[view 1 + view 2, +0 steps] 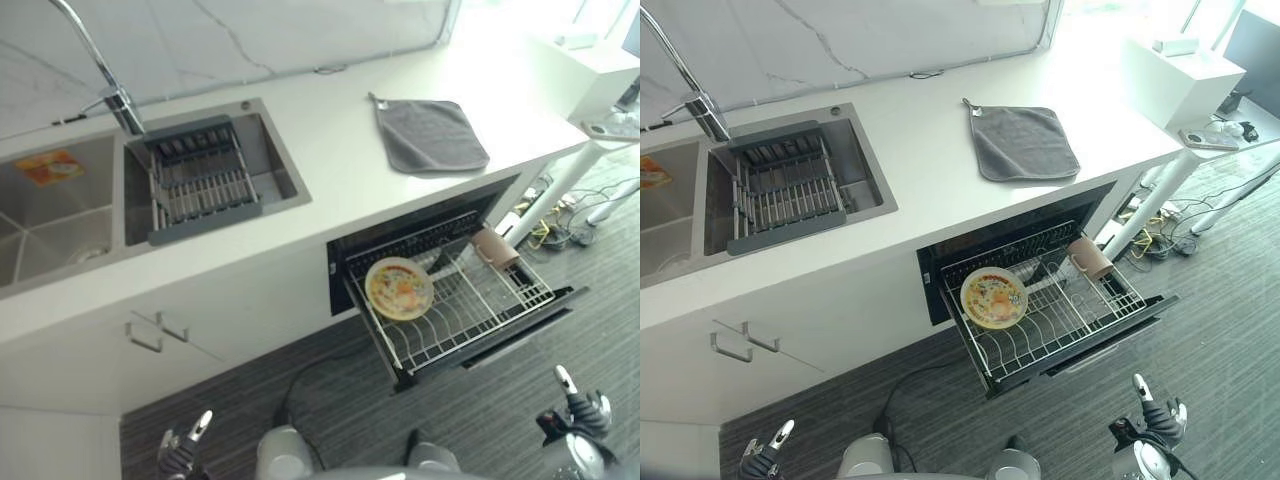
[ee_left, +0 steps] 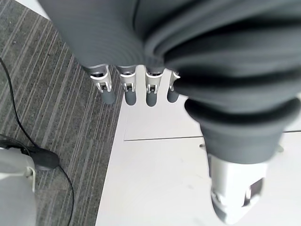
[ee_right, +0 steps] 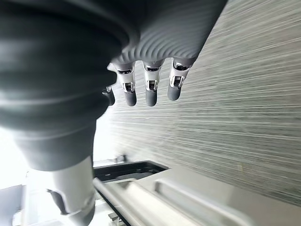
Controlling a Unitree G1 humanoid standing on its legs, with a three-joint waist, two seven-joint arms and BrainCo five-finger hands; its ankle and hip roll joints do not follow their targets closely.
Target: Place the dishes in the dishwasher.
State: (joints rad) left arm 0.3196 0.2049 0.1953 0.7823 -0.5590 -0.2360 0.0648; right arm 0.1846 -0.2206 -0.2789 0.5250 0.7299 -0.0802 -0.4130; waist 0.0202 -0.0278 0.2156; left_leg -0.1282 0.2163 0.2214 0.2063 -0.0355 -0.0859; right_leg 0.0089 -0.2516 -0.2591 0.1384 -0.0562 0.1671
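Note:
A round plate (image 1: 399,288) with a yellow and orange picture leans in the wire rack (image 1: 470,310) of the pulled-out dishwasher drawer (image 1: 1110,335) under the counter. A pinkish-brown cup (image 1: 496,248) lies on its side at the rack's far right corner. My left hand (image 1: 183,447) hangs low at the bottom left, above the floor by the cabinet, fingers (image 2: 127,89) straight and empty. My right hand (image 1: 578,415) hangs low at the bottom right, in front of the drawer, fingers (image 3: 149,89) straight and empty.
A grey towel (image 1: 430,135) lies on the white counter (image 1: 330,150). A dark drying rack (image 1: 198,178) spans the right basin of the steel sink (image 1: 60,215), under a tall tap (image 1: 115,95). A white side table (image 1: 1215,130) and cables stand at the right.

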